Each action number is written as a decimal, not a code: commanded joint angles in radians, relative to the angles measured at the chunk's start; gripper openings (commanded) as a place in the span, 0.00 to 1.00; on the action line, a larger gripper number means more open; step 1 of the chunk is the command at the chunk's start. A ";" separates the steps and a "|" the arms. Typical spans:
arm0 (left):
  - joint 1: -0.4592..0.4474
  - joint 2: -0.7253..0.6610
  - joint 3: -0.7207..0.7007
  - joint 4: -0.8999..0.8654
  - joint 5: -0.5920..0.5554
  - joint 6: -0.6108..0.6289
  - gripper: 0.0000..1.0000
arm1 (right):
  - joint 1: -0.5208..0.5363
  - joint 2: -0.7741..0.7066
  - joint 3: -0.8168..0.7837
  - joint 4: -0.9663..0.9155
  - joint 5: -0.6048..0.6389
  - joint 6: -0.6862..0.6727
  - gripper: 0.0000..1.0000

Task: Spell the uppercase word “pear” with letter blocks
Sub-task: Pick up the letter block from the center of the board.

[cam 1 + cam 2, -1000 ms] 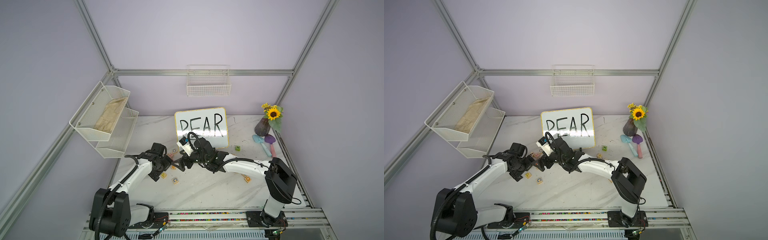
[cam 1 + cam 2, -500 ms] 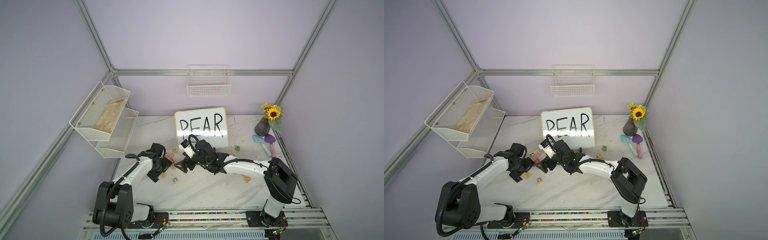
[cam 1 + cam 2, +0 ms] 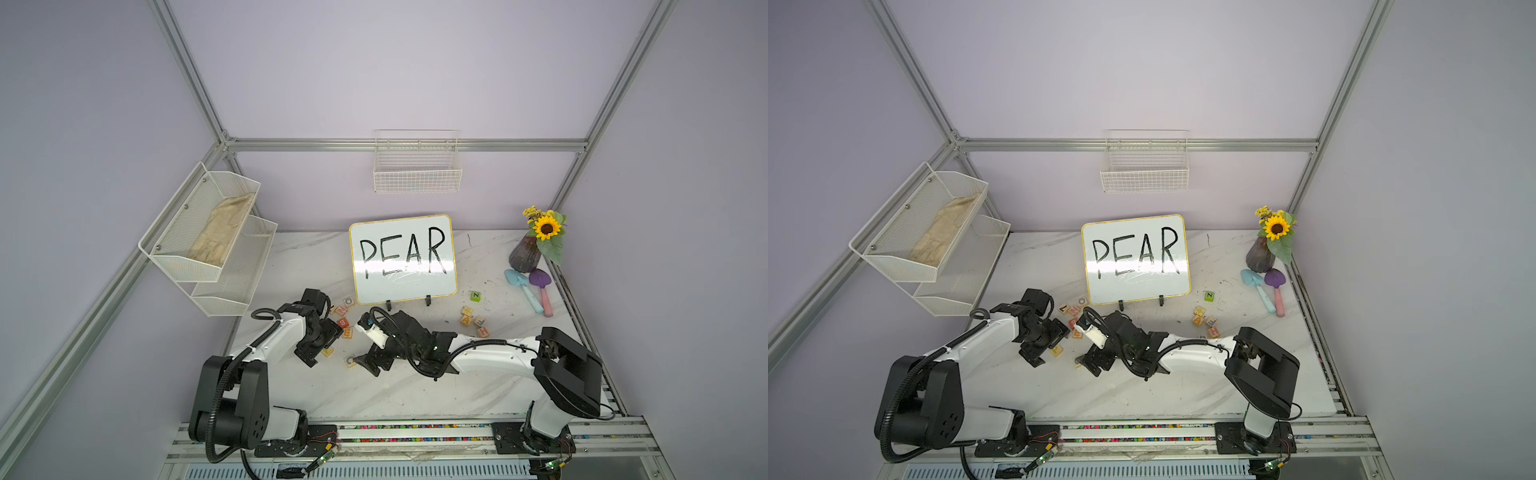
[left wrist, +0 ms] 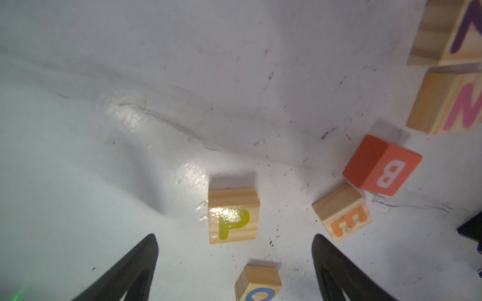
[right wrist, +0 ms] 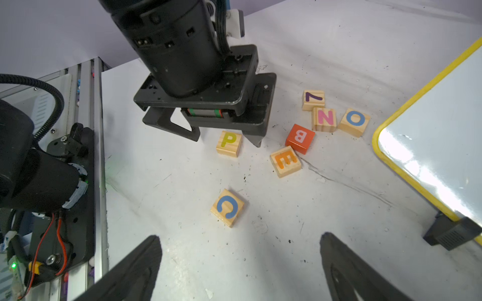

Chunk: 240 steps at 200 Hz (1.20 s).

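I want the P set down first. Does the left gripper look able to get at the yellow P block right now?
Probably yes. The left gripper is open, jaws either side of the P block, with bare table beside it; the E block lies apart from it.

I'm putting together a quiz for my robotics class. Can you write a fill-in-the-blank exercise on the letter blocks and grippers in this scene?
1. The left gripper's open jaws stand either side of a yellow-lettered light-wood cube showing the letter ____.
2. Beside the light-wood cube with an orange E lies a solid red cube with the white letter ____.
3. The yellow-rimmed whiteboard reads ____.
4. The blue-lettered light-wood cube nearest the right gripper shows the letter ____.
Missing words: P; B; PEAR; C.
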 commanded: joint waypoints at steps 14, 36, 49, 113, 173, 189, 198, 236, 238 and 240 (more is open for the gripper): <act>0.008 0.004 -0.035 0.032 0.015 0.010 0.87 | 0.014 -0.001 -0.013 0.067 0.071 -0.026 0.97; 0.011 0.008 -0.031 0.041 0.017 0.014 0.84 | 0.020 -0.004 -0.019 0.070 0.094 -0.026 0.97; 0.011 0.008 -0.029 0.043 0.009 0.017 0.81 | 0.022 -0.007 -0.022 0.073 0.108 -0.023 0.97; 0.010 0.046 -0.034 0.046 0.010 0.016 0.75 | 0.022 -0.006 -0.040 0.111 0.108 0.013 0.97; 0.013 0.065 -0.035 0.063 0.018 0.019 0.73 | 0.022 0.019 -0.070 0.175 0.081 0.009 0.97; 0.013 0.070 -0.039 0.066 0.021 0.019 0.72 | 0.023 0.045 -0.086 0.212 0.078 -0.007 0.97; 0.013 0.072 -0.040 0.068 0.023 0.020 0.72 | 0.026 0.055 -0.092 0.224 0.081 -0.011 0.97; 0.014 0.080 -0.037 0.067 0.028 0.032 0.69 | 0.046 0.076 -0.109 0.270 0.089 0.004 0.96; 0.014 0.080 -0.036 0.068 0.028 0.034 0.69 | 0.047 0.078 -0.111 0.273 0.089 0.005 0.96; 0.014 0.081 -0.035 0.067 0.029 0.035 0.69 | 0.048 0.080 -0.112 0.277 0.089 0.006 0.96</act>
